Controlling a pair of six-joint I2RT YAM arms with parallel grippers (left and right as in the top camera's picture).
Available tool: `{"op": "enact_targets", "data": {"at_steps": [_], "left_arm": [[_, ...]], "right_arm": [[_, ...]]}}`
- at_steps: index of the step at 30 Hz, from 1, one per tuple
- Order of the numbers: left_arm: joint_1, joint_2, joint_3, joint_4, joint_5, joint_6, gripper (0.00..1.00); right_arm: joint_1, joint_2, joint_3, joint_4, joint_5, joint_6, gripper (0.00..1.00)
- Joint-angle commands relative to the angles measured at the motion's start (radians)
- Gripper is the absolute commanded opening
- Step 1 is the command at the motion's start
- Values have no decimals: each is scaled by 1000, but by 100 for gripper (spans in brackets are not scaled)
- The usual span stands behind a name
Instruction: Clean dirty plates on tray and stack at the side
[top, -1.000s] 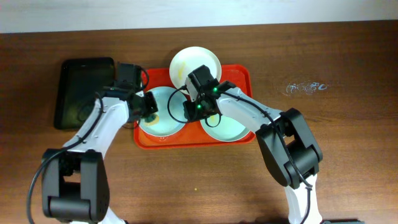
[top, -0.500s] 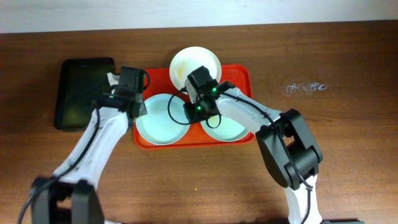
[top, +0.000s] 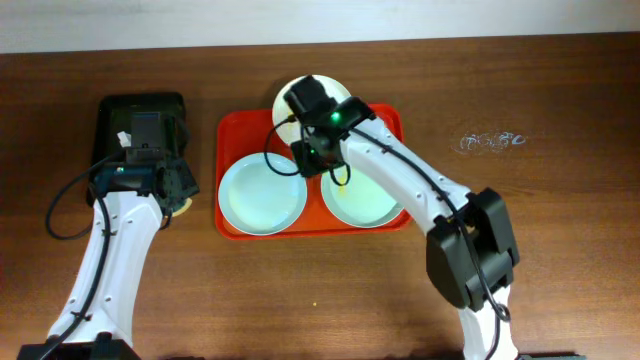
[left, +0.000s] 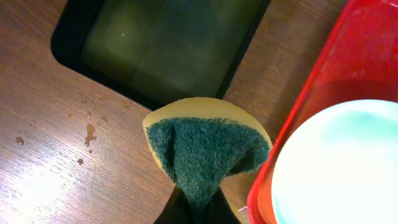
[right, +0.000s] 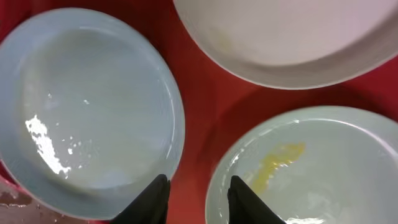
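The red-orange tray holds two mint plates: the left one looks wet, and the right one carries a yellow smear. A white plate leans over the tray's far rim, partly hidden by my right arm. My right gripper is open and empty above the tray floor, between the left mint plate and the right mint plate. My left gripper is over the table left of the tray, shut on a green-and-yellow sponge.
A black tray lies at the far left, right behind the sponge. Water drops spot the wood near it. A whitish mark sits on the table to the right.
My left arm has carried the sponge off the left mint plate and out to the table beside the black tray. My right gripper has drawn back toward the white plate.
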Motion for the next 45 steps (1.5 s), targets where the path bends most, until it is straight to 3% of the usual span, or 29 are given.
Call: {"op": "enact_targets", "data": {"at_steps": [1,8,15,17,18,20,23,26,30,32,34,40,42,43,45], "left_arm": [[4,-13,6,0,8,-13,0],[4,-13,6,0,8,-13,0],[4,-13,6,2,19,-13,0],[4,-13,6,2,19,-13,0],[4,-13,6,2,19,-13,0],[4,-13,6,2,19,-13,0],[4,-13,6,2,19,-13,0],[4,-13,6,2,19,-13,0],[4,-13,6,3,42,-13,0],[4,-12,6,3,42,-13,0],[4,-11,6,3,42,-13,0],[4,-11,6,3,44,-12,0],[4,-11,6,3,44,-12,0],[4,-11,6,2,44,-12,0],[4,-11,6,-2,45,-12,0]], "right_arm": [[5,34,-92,91,-122,12,33],[10,34,-272,334,-110,68,34],[36,89,-295,381,-109,69,33],[36,92,-287,379,-85,69,9],[36,89,-241,330,-65,68,4],[37,81,-144,223,-4,45,4],[78,78,124,-28,240,-53,4],[180,78,320,-208,674,-80,4],[321,79,348,-221,1260,-184,4],[343,79,348,-218,1369,-186,4],[354,79,348,-196,1381,-285,4],[355,79,348,-191,1345,-285,4],[352,79,346,-218,1119,-285,4],[334,80,325,-230,863,-285,4],[262,71,310,-239,772,-67,4]]}}
